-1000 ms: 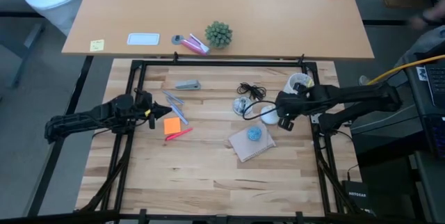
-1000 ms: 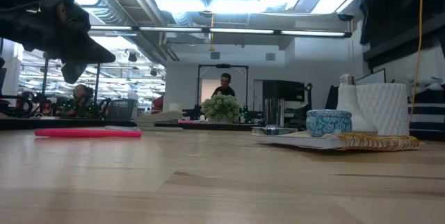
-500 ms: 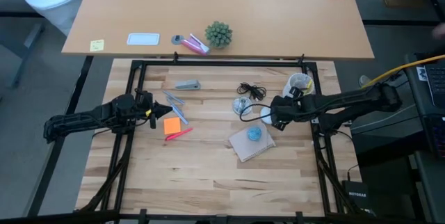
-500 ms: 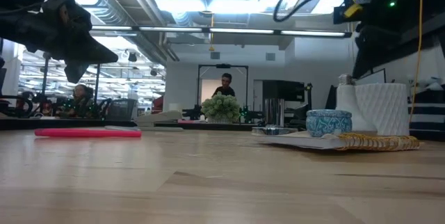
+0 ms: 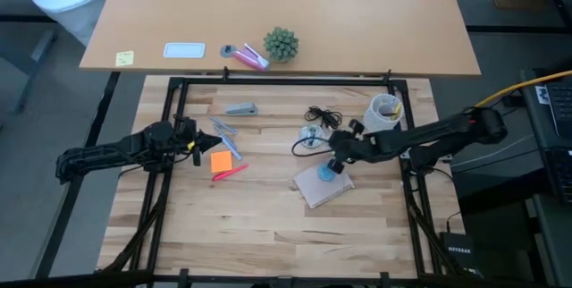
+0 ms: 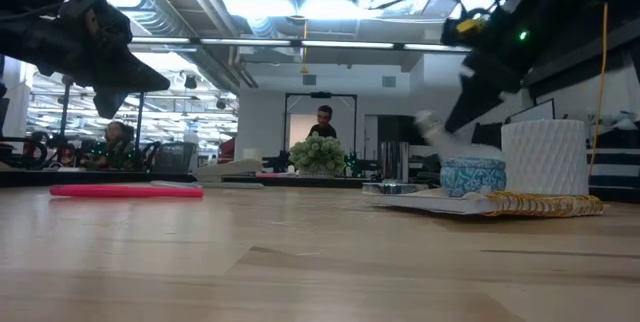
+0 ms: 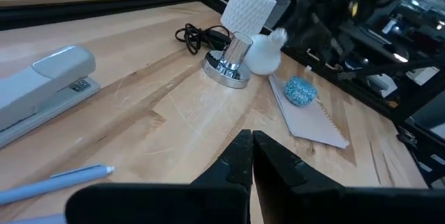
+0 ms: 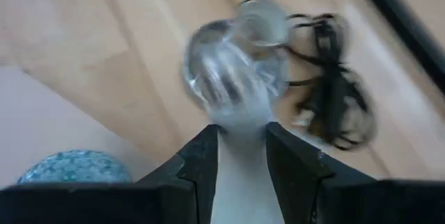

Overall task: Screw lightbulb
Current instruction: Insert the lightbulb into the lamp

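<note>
Frosted lightbulb (image 8: 240, 99) below right fingers (image 8: 240, 156), clear only from wrist; left fingers (image 7: 249, 156) closed, empty.

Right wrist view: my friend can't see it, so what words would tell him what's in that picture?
The lightbulb is below the right pincer's two dark fingers, its screw end aimed at the shiny socket just ahead on the wooden table. A tangled black cord lies beside the socket, and a blue blob sits to one side.
</note>
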`<state>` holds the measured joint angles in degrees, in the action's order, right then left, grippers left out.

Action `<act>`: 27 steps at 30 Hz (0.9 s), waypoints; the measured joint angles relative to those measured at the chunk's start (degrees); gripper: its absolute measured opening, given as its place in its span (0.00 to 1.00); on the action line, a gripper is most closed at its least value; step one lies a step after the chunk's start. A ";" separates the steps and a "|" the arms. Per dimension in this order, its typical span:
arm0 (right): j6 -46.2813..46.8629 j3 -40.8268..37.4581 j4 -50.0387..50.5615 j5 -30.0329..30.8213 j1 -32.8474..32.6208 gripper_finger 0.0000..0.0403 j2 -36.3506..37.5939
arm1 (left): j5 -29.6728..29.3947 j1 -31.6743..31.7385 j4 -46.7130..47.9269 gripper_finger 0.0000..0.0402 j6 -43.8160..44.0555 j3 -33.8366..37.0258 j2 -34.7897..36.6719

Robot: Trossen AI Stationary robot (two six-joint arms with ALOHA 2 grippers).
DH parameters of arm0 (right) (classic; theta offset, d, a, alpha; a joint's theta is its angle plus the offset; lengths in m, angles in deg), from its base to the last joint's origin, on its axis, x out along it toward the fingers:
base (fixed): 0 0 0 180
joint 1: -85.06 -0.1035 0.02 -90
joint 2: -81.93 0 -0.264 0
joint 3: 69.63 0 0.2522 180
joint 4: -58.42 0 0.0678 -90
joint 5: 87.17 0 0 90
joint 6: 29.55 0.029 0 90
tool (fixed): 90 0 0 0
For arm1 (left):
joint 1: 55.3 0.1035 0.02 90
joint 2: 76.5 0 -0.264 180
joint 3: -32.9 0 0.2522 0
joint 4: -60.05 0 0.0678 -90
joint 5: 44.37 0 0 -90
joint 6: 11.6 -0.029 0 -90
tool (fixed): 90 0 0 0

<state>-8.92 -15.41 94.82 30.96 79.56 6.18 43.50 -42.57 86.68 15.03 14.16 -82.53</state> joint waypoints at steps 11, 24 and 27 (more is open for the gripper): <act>-1.51 -0.06 -10.02 -5.45 -0.11 0.30 -12.37 | 0.00 0.00 0.04 0.01 0.37 0.02 -0.34; 2.04 9.05 -1.36 -12.34 -0.11 0.30 -10.74 | 0.00 0.00 0.04 0.01 2.62 0.04 -3.21; 4.40 13.91 4.89 -18.14 -0.11 0.30 -10.74 | 0.00 0.00 0.00 0.01 2.14 0.04 -4.47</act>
<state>-4.52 -1.50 99.71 12.82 79.45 -4.57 43.50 -42.57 86.68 17.17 14.21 -87.00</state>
